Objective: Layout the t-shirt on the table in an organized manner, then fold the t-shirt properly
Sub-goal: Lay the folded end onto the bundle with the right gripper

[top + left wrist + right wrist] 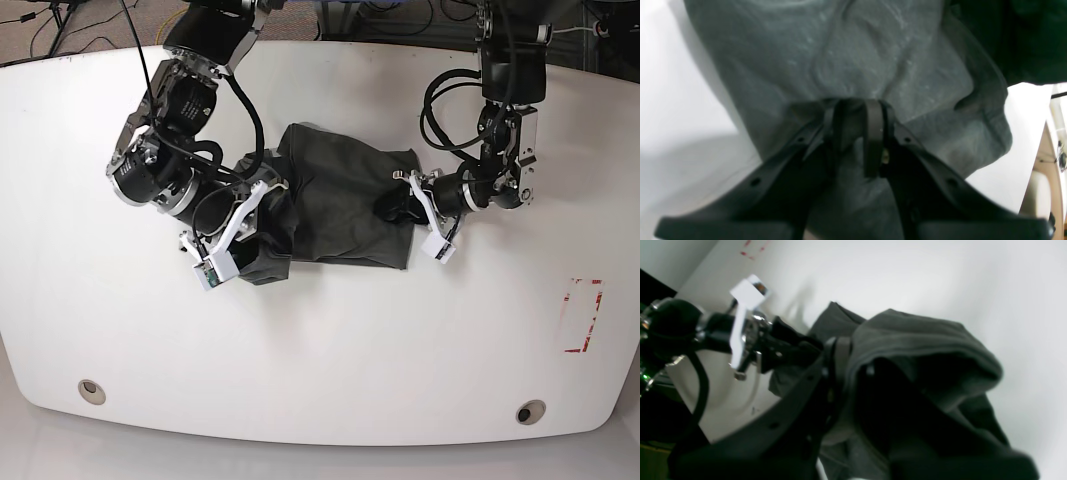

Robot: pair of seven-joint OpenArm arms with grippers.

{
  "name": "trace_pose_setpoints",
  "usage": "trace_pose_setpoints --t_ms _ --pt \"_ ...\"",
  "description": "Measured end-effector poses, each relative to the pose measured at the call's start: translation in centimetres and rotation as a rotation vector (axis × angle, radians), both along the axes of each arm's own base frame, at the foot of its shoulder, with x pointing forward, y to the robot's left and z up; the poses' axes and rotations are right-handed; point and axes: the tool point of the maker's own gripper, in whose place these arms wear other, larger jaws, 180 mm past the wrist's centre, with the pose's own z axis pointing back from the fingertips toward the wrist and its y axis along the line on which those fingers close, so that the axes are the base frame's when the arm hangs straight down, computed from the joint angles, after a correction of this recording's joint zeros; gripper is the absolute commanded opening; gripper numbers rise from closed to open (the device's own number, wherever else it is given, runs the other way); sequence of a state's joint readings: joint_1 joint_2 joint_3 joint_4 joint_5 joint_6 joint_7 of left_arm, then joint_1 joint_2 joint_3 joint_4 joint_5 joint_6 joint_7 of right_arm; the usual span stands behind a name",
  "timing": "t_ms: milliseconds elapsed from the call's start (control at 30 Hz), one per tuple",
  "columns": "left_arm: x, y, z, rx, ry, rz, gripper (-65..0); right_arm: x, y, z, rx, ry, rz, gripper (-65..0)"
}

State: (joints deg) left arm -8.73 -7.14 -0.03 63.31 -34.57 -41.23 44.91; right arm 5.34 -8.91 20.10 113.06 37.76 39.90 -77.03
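Two grippers already hold the soft, wrinkled charcoal-grey cloth t-shirt [340,205], which lies bunched mid-way across the smooth white table [330,350]: your left gripper [857,113] pinches a fold between its near-closed fingers, and your right gripper [840,353] is clamped tight with cloth draped over its fingers. Expect limp, light fabric that sags beyond the fingertips, so grip seams or hems.

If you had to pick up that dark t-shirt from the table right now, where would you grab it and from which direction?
I would pinch the t-shirt at its two opposite side edges, coming in from the outside, much as both arms now do. It lies bunched in the middle of the table, so only the outer edges offer a thin, free fold. The left gripper and right gripper each have their jaws closed on cloth.
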Motion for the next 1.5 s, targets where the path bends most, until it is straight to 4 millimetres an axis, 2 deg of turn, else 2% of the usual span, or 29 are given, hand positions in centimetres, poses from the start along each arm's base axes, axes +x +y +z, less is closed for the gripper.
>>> trace_pose_setpoints --t_ms 433,733,800,1033,1200,1367,1500 --pt "-0.3 -0.1 -0.2 -0.027 0.007 0.017 -54.9 -1.2 4.4 0.7 0.062 -0.052 0.109 -63.7" --pt "-0.4 -0.2 -0.3 -0.039 0.013 0.021 -54.9 -1.5 5.3 0.8 0.065 -0.055 0.139 -63.1" --pt "-0.4 -0.2 -0.3 -0.039 0.013 0.021 -54.9 -1.4 5.3 0.8 0.064 -0.055 0.138 -59.3" --pt "-0.4 -0.2 -0.3 -0.04 0.013 0.021 -54.9 -1.1 5.7 0.2 0.104 -0.043 0.131 -30.6" --pt "-0.4 -0.2 -0.3 -0.04 0.014 0.021 -54.9 -1.2 8.4 0.5 0.175 -0.062 0.186 -16.2" --pt "-0.4 -0.3 -0.3 -0.043 0.014 0.021 -54.9 -2.1 11.2 1.0 0.212 -0.073 0.26 -14.1" --pt "-0.4 -0.3 -0.3 -0.043 0.014 0.021 -54.9 -2.1 11.7 2.3 0.243 -0.111 0.271 -14.1"
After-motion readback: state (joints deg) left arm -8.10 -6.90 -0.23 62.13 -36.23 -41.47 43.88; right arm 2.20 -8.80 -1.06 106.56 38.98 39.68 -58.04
